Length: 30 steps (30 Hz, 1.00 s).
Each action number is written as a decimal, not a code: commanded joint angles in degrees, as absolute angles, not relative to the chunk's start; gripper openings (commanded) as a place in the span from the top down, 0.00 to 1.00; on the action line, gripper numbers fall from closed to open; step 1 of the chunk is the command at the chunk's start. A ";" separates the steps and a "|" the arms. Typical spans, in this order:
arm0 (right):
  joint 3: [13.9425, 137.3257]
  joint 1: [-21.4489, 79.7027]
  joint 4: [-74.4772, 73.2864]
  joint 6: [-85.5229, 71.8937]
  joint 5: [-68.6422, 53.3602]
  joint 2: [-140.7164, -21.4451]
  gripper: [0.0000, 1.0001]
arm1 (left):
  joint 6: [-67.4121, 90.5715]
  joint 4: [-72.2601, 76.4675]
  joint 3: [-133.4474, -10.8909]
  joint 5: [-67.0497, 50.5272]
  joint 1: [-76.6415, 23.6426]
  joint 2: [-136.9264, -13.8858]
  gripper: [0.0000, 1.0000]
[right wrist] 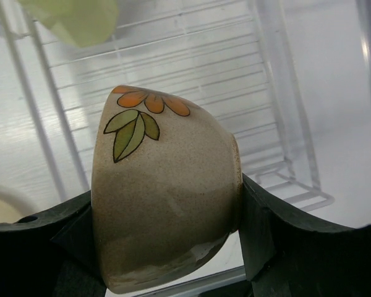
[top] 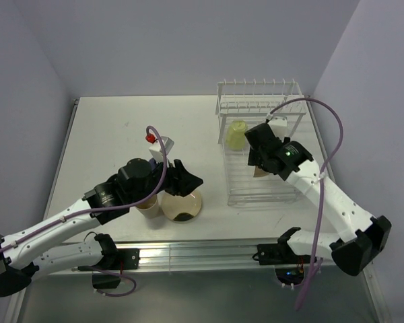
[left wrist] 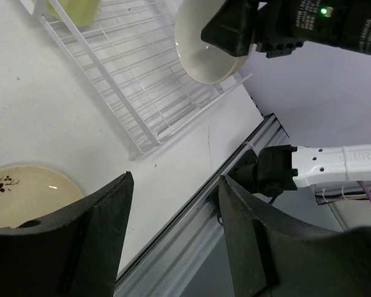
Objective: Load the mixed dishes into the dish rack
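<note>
Two arms rise from the bottom of the overhead view. At lower centre the left gripper (top: 187,178) hovers spread above the cream plate (top: 183,208), which sits beside the tan tumbler (top: 148,209). At right, the right gripper (top: 259,165) hangs over the dish rack (top: 266,196), with a yellow-green mug (top: 236,134) in the rack's upper left.

The left wrist view shows parted fingers (left wrist: 99,235), the plate at lower left and the rack above.

In the right wrist view, the jaws pinch a speckled bowl (right wrist: 164,185) painted with an orange flower, over the rack.
</note>
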<state>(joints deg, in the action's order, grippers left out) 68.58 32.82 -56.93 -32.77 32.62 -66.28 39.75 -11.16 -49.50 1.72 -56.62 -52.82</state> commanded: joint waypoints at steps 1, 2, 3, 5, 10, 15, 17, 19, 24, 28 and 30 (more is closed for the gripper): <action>73.82 32.34 -57.74 -31.82 42.35 -70.99 1.00 | 38.67 -8.18 -48.61 1.23 -56.87 -51.42 0.36; 74.70 32.34 -58.88 -31.82 44.19 -72.15 1.00 | 38.58 -8.00 -48.43 1.23 -56.87 -51.50 0.37; 75.05 32.34 -59.41 -31.90 45.25 -73.20 1.00 | 38.67 -7.56 -48.25 1.14 -56.87 -51.50 0.37; 75.84 32.34 -60.81 -31.56 47.54 -76.28 1.00 | 39.02 -6.86 -47.38 0.62 -56.87 -51.24 0.37; 78.13 32.34 -65.82 -32.43 54.22 -83.48 1.00 | 39.55 -4.66 -45.79 0.53 -56.87 -50.80 0.37; 80.33 32.52 -68.73 -35.07 57.30 -88.67 1.00 | 39.46 -4.48 -45.88 -0.97 -56.87 -50.63 0.37; 79.98 32.52 -68.38 -35.42 57.65 -90.17 1.00 | 39.20 -5.01 -46.05 -0.79 -56.87 -50.36 0.37; 79.54 32.52 -68.38 -35.77 58.01 -92.27 1.00 | 39.11 -5.36 -45.88 -0.62 -56.87 -50.01 0.37; 77.26 32.52 -66.63 -37.44 58.27 -95.53 1.00 | 39.20 -5.19 -44.74 -0.35 -56.87 -48.69 0.37; 74.45 32.52 -63.99 -38.23 58.01 -97.20 1.00 | 39.29 -5.36 -44.21 -0.35 -56.87 -48.34 0.36; 73.92 32.69 -63.81 -38.76 58.80 -97.64 1.00 | 39.11 -5.62 -44.30 -0.35 -56.87 -48.43 0.36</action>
<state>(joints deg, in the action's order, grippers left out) 74.13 32.64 -64.88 -36.53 52.62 -97.78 39.75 -7.55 -44.34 0.21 -56.62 -49.21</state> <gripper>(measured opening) 0.709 0.636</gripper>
